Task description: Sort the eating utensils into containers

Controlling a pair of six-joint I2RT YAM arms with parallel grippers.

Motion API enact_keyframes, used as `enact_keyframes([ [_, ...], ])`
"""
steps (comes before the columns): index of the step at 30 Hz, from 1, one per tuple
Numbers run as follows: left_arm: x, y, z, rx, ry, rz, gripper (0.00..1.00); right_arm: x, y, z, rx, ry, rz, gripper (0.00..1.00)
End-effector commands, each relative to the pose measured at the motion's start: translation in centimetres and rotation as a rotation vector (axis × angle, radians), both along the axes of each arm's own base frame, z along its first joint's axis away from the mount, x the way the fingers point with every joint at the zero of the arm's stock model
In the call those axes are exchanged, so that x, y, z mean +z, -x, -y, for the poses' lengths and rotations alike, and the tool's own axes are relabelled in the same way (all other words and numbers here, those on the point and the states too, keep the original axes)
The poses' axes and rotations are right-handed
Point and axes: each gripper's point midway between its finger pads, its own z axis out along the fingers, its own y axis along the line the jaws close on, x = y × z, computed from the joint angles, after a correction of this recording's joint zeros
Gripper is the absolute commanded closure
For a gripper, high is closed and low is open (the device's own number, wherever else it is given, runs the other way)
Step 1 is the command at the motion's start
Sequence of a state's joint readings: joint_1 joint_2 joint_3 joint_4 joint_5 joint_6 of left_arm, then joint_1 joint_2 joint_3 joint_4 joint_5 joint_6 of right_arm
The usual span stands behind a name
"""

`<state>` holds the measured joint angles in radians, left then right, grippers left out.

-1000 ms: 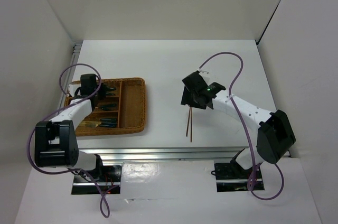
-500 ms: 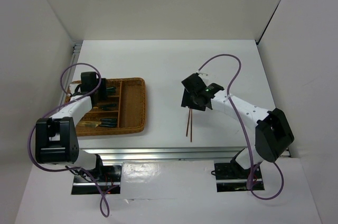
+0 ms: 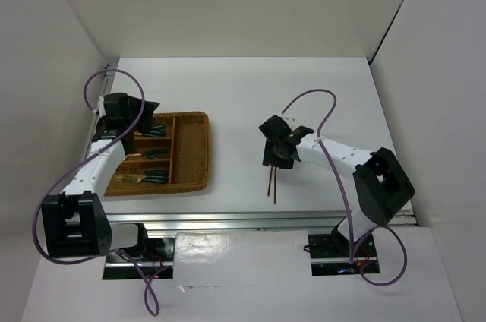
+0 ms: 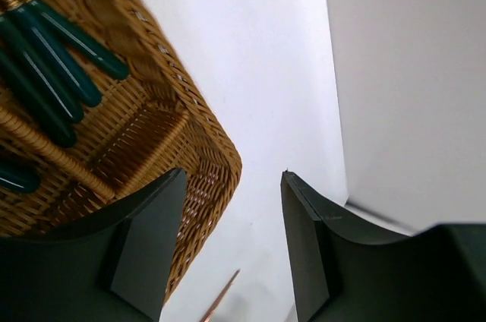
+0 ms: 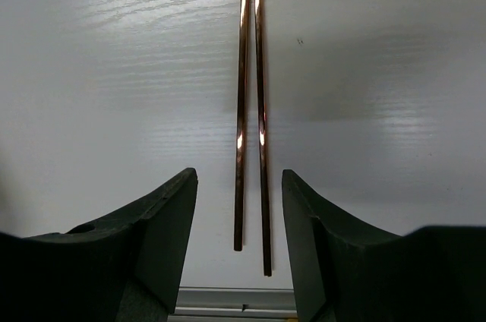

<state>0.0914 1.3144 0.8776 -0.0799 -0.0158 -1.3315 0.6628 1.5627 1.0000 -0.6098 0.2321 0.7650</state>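
Two reddish-brown chopsticks [image 3: 272,183] lie side by side on the white table, near its front edge. My right gripper [image 3: 275,156] hovers over their far ends, open. In the right wrist view the chopsticks [image 5: 251,109] lie on the table between the fingers [image 5: 163,216], untouched. The brown wicker tray [image 3: 199,147] sits at the left with several teal-handled utensils [image 3: 154,153] in its compartments. My left gripper [image 3: 146,109] is open and empty above the tray's far left corner. The left wrist view shows the tray [image 4: 159,121], teal handles [image 4: 57,56] and a chopstick tip [image 4: 222,298].
An aluminium rail [image 3: 258,220] runs along the table's near edge, just past the chopstick tips; it also shows in the right wrist view [image 5: 228,299]. White walls close in the table on three sides. Purple cables loop over both arms.
My left gripper has lifted off the tray and swung toward the far left corner. My right gripper has shifted slightly toward the near edge and lowered over the chopsticks, which have not moved.
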Motion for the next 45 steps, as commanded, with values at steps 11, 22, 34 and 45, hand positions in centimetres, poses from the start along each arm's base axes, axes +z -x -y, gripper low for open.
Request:
enact_keyframes([
  [11, 6.0, 2.1, 2.0, -0.256, -0.216, 0.234, 0.36, -1.1, -1.5, -2.0, 0.031, -0.064, 0.02, 0.54],
  [22, 5.7, 1.5, 4.1, -0.413, -0.25, 0.221, 0.37, -2.4, -1.4, -1.7, 0.017, -0.034, -0.01, 0.57],
  [34, 5.8, 1.4, 4.3, -0.434, -0.25, 0.224, 0.37, -3.4, -1.8, -1.4, 0.012, -0.009, -0.023, 0.58],
  [45, 5.4, 1.3, 4.5, -0.461, -0.281, 0.208, 0.37, -5.3, -2.0, -0.8, 0.018, 0.063, -0.058, 0.68],
])
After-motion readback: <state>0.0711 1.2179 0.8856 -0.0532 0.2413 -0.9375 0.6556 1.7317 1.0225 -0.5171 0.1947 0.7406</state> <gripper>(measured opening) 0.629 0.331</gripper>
